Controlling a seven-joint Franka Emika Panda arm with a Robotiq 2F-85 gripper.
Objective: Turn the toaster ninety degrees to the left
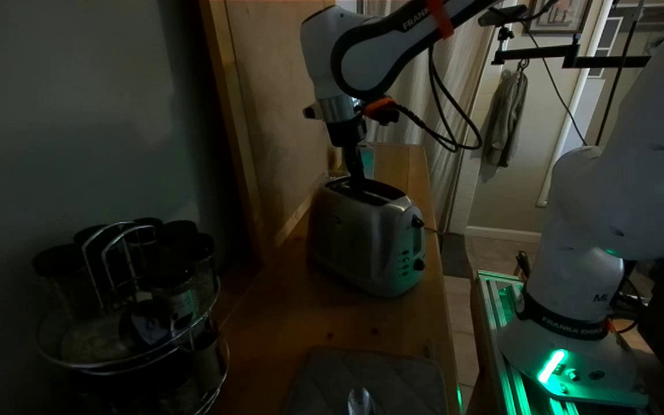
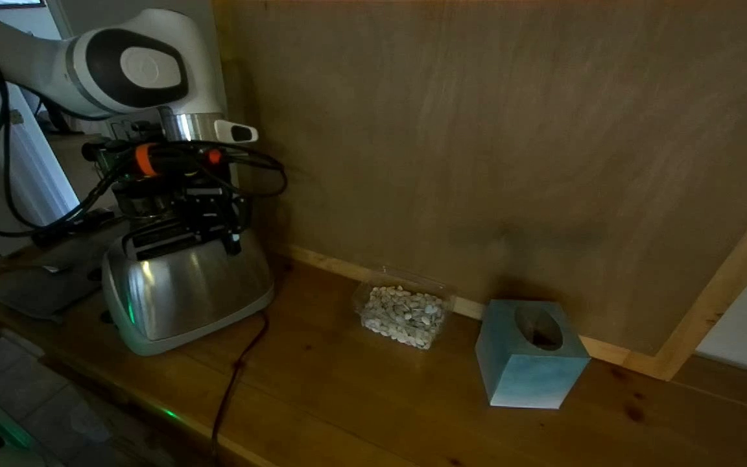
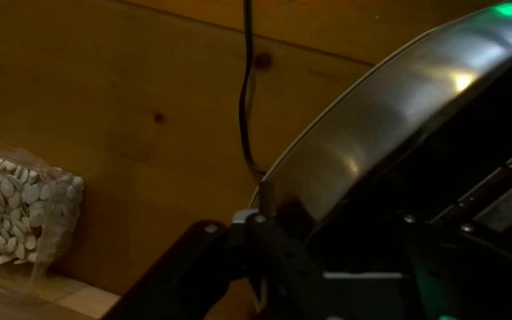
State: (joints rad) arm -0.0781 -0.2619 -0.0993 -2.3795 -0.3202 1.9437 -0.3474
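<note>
Toaster (image 1: pixel 355 245) stands askew on the surface (image 2: pixel 321 389), grasped by the end effector (image 1: pixel 357 177); turn seems partway, release remaining.

The toaster (image 2: pixel 185 292) is glossy metal, the counter (image 2: pixel 360 395) smooth wood.

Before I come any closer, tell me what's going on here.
A Franka robot arm has its claw closed on the top of a silver two-slot toaster, apparently to turn it left. The toaster stands upright, slantwise on the wooden counter. Whether the turn is complete, I can't tell.
</note>
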